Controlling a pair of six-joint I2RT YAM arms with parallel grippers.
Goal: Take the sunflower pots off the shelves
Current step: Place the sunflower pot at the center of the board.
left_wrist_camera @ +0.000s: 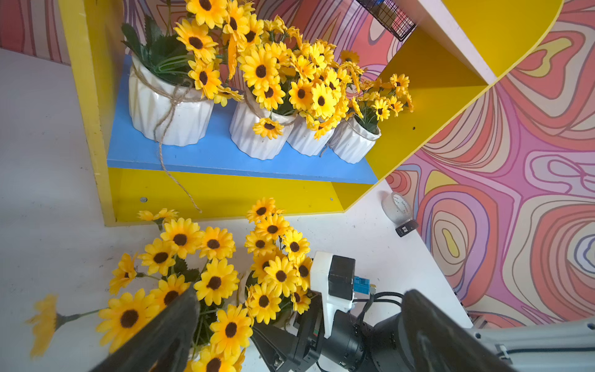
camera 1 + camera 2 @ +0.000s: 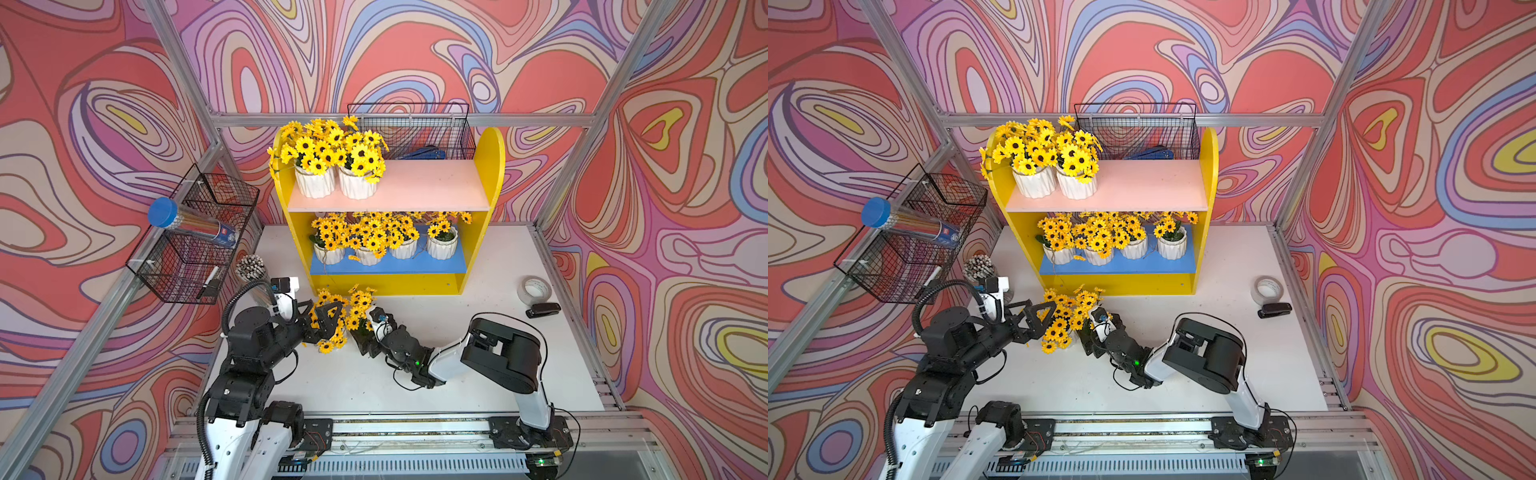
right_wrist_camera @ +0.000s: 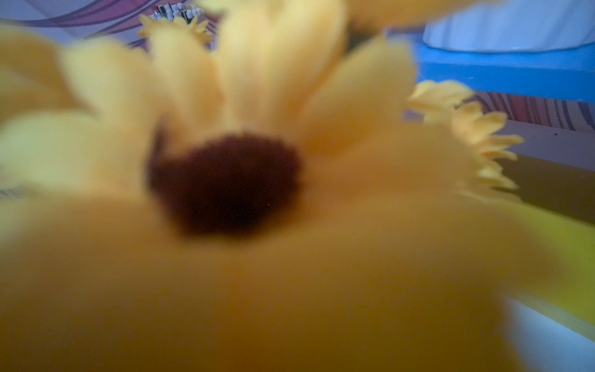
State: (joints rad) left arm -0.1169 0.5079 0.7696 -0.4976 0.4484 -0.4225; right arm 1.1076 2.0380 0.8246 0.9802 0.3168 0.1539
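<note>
**Six sunflower pots on the shelves, two down on the counter**

The white counter carries the shelves, a yellow unit at its far side with a pale pink upper board and a blue lower board. One black wire basket hangs on the rail behind the unit's top. A second basket hangs on the frame at the left and holds a clear tube with a blue cap.

Both arms reach in just in front of the unit. The left end effector is released. In the left wrist view its fingers stand far apart, with yellow flower heads and the right end effector between them. The right end effector sits low at the counter under the neighbouring bunch, jaws spread wide. Flowers hide the pot there, so I cannot tell whether it is grasping that pot or has let it go. The right wrist view is filled by one blurred flower head.

Two of the sunflower pots stand side by side at the left end of the pink board. Four more stand in a row on the blue board. The leftmost of these trails twine over the board's front edge. The last two are off the shelves, on the counter near the unit's left front corner. They show as two bunches, and their white bodies are mostly hidden.

Near the counter's right edge lies a tape roll, with a black stapler just beside it.
</note>
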